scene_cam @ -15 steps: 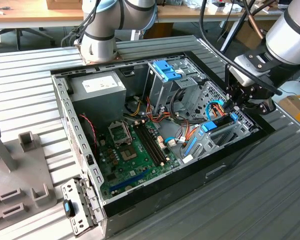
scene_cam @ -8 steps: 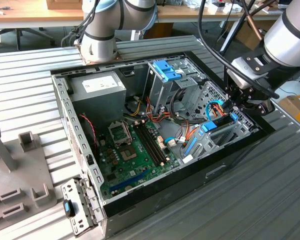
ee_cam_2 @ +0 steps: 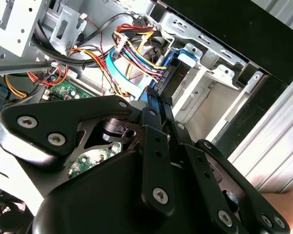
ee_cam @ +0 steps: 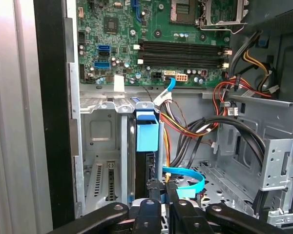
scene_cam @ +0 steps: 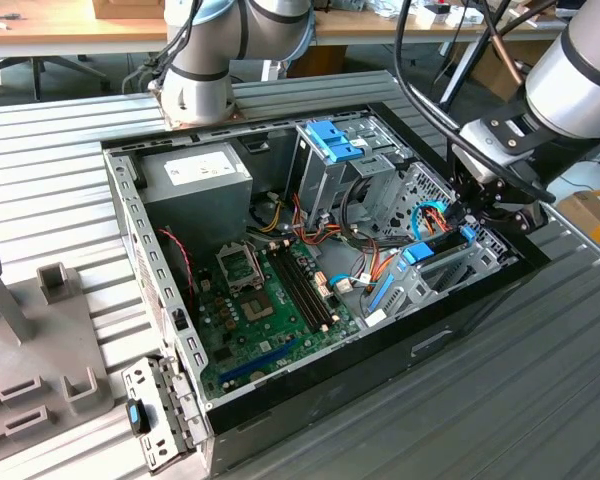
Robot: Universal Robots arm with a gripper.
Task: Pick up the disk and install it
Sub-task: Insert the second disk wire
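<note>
The disk (scene_cam: pixel 428 252) stands on edge in the drive bay at the case's front corner, toward the exterior view's right, its light-blue carrier rail on top. In the first wrist view the disk (ee_cam: pixel 147 136) is edge-on between silver bay walls, blue rail facing the camera. My gripper (scene_cam: pixel 467 228) hangs over the case wall right at the disk's outer end. In both wrist views its black fingers lie close together, with the gripper (ee_cam: pixel 162 187) pinching the disk's rail edge. In the second wrist view the gripper (ee_cam_2: pixel 154 100) reaches toward the disk (ee_cam_2: pixel 178 61) past bundled cables.
The open computer case (scene_cam: pixel 130 230) lies on a ribbed metal table. Inside are a grey power supply (scene_cam: pixel 195 175), a silver drive cage with a blue tab (scene_cam: pixel 330 140), the motherboard (scene_cam: pixel 270 300) and loose cables (scene_cam: pixel 380 270). A hinged bracket (scene_cam: pixel 155 415) is swung open at the case's near-left corner.
</note>
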